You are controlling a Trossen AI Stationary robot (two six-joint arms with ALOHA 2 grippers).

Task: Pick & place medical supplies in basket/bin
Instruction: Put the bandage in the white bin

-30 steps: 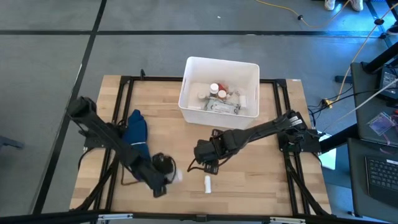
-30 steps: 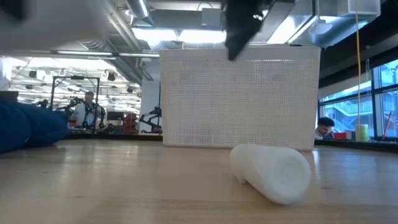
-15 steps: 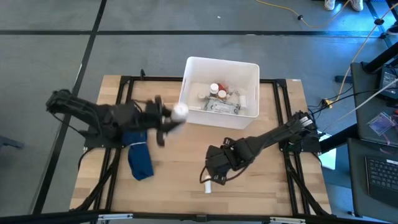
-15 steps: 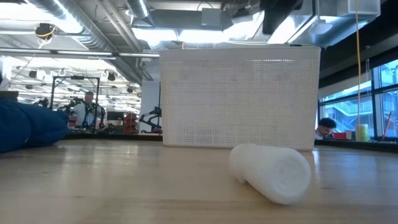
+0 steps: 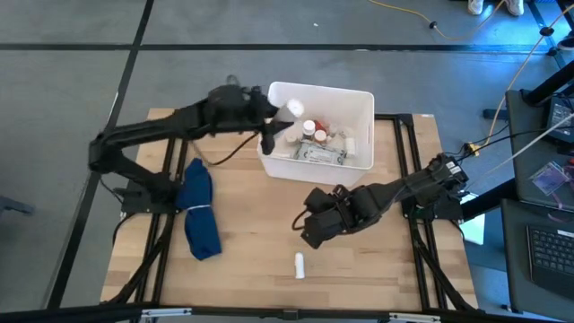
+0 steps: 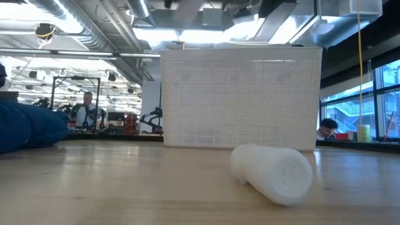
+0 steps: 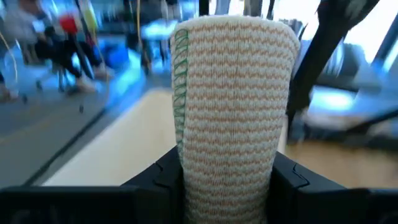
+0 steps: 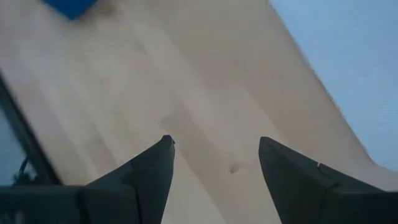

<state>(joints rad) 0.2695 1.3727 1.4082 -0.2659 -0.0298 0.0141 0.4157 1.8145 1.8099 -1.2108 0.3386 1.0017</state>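
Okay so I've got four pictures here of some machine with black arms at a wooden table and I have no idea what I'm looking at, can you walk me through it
It is a robot with two dark arms at a wooden table. One picture looks straight down, one sits at table height, and two come from cameras on the wrists. The left gripper is over the white bin, closed on a knitted bandage roll, which fills its wrist picture. The right gripper is open and empty, above bare wood. In the bin lie bottles and packets, with something red beside them. A white bottle lies on its side on the table, and a blue cloth lies to the left.
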